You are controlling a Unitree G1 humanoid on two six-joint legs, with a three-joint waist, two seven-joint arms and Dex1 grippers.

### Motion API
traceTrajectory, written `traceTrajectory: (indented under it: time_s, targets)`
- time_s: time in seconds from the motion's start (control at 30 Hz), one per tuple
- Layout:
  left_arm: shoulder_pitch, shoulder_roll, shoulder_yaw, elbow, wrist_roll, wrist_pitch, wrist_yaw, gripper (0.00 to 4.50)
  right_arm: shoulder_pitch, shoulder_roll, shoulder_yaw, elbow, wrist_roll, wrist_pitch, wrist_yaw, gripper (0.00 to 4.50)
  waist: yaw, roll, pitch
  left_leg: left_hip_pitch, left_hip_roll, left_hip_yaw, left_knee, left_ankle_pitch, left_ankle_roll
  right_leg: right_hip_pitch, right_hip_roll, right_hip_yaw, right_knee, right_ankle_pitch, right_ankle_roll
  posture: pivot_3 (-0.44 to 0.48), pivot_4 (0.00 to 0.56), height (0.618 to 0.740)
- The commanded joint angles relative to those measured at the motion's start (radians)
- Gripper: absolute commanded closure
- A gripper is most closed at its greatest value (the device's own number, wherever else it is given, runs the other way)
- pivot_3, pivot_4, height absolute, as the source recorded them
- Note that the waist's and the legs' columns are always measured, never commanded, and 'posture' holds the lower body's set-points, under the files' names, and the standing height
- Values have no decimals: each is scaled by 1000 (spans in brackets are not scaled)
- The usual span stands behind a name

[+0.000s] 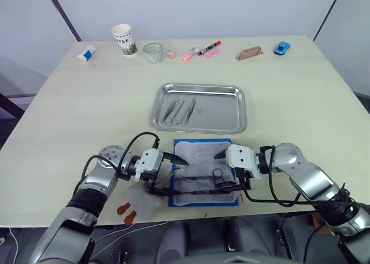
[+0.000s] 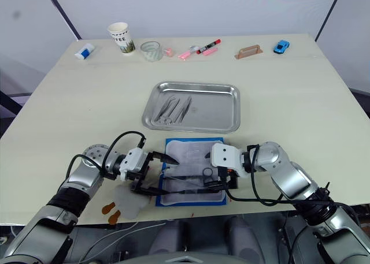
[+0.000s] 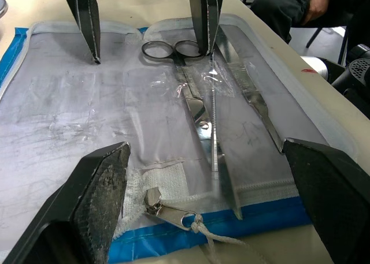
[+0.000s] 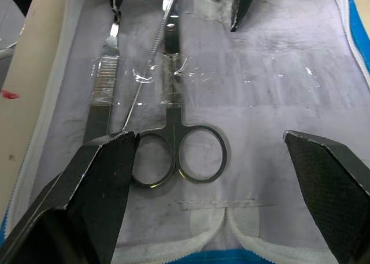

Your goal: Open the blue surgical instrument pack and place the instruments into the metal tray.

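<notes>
Your right gripper [image 1: 223, 170] hovers low over the near half of the open pack with its black fingers spread wide and nothing between them; your left gripper [image 1: 172, 175] faces it from the other side, likewise spread and empty. Between them lies the bright blue rectangular fabric instrument pack [image 1: 203, 173], flat on the table just in front of the tray, its pale grey-white lining up. Take the silver ring-handled scissors [image 4: 173, 138] next: close across the shank just past the rings, not on the rings themselves. They look tucked under a clear glossy strap [image 4: 191, 74], so draw them out lengthwise rather than lifting straight up. The slim flat handles [image 3: 254, 99] beside them are ridged and thin, so pinch squarely. The shiny stainless-steel rectangular tray [image 1: 226, 93] already holds a few slender tools [image 1: 179, 110].
</notes>
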Motion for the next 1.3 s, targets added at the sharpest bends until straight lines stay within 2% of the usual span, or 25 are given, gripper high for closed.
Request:
traceTrajectory:
  time_s: [0.03,0.27,0.57,0.83,1.07,1.3]
  targets:
    - [33,19,-26,60,55,7,-42,39,14,-6,23,11,-24,-29,10,0,0,0,0,0,0,0,0,0,0,0,0,0,0,0,0,0,150,737]
    - [35,20,-21,57,56,8,-42,39,-3,-3,38,59,-85,-95,-14,0,0,0,-1,0,0,0,0,0,0,0,0,0,0,0,0,0,150,737]
    - [34,16,-21,58,55,8,-42,39,-3,7,20,53,-69,-156,-4,0,0,0,-2,1,0,0,0,0,0,0,0,0,0,0,0,0,150,737]
    - [32,12,-20,60,57,10,-42,39,26,-11,30,58,-78,-110,7,0,0,1,-2,1,0,0,0,0,0,0,0,0,0,0,0,0,150,737]
    - [37,12,-17,57,57,14,-42,39,42,15,-11,71,-19,-97,0,0,0,1,-3,1,0,0,0,0,0,0,0,0,0,0,0,0,150,737]
    - [37,12,-16,57,57,15,-42,39,46,34,-43,91,24,-233,31,0,0,1,-3,1,0,0,0,0,0,0,0,0,0,0,0,0,150,737]
